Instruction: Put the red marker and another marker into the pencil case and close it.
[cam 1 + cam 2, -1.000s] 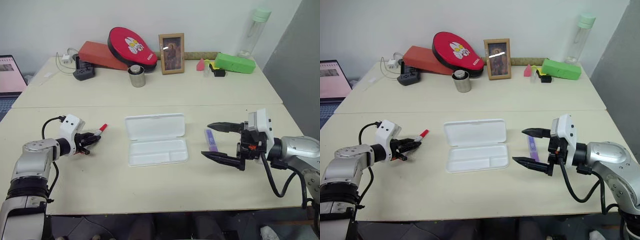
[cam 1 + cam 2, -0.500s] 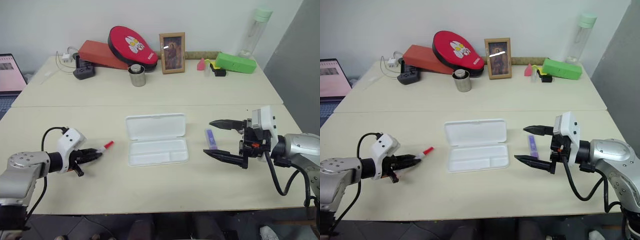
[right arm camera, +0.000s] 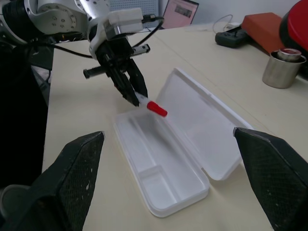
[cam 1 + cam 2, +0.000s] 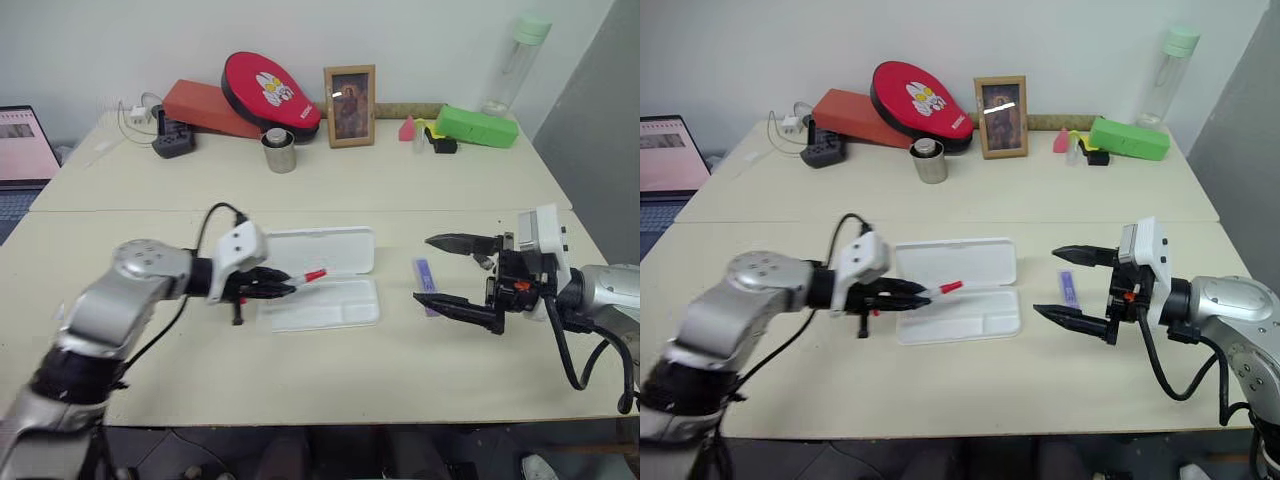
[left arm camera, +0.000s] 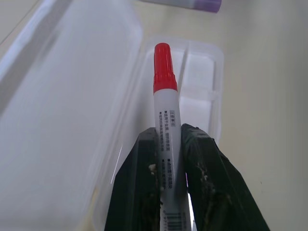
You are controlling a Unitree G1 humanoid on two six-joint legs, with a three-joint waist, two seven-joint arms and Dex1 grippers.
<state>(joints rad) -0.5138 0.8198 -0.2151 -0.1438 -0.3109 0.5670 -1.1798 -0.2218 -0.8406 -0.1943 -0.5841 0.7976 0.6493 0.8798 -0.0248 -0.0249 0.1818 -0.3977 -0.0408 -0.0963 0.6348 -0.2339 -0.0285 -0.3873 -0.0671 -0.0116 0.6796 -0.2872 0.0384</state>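
Cream tabletops filled the head views, with a red pad, a framed picture (image 4: 349,105), a steel cup (image 4: 279,151) and a green box (image 4: 478,126) lined up along the wall at the upper edge. At the middle of the frame lay the pencil case (image 4: 322,277), open, its flat lid toward the top and its shallow tray toward the bottom; the tray looked empty, divided into a long channel and a smaller pocket. The left gripper (image 4: 272,288) was clamped on the barrel of the red marker (image 4: 306,277), which jutted from the fingertips toward the right of the frame with its red cap leading, over the left part of the case about where lid and tray meet (whether it touched the plastic could not be told). In the left wrist view the marker's long axis ran roughly along the tray's length, so the coming placement seemed to need only a lowering and a small shift toward the tray before letting go. The purple marker (image 4: 424,273) lay on the table right of the case, long axis pointing up the frame, just beside the right gripper (image 4: 448,272), whose fingers stood spread wide and held nothing; that arm was plainly the nearer one for it.
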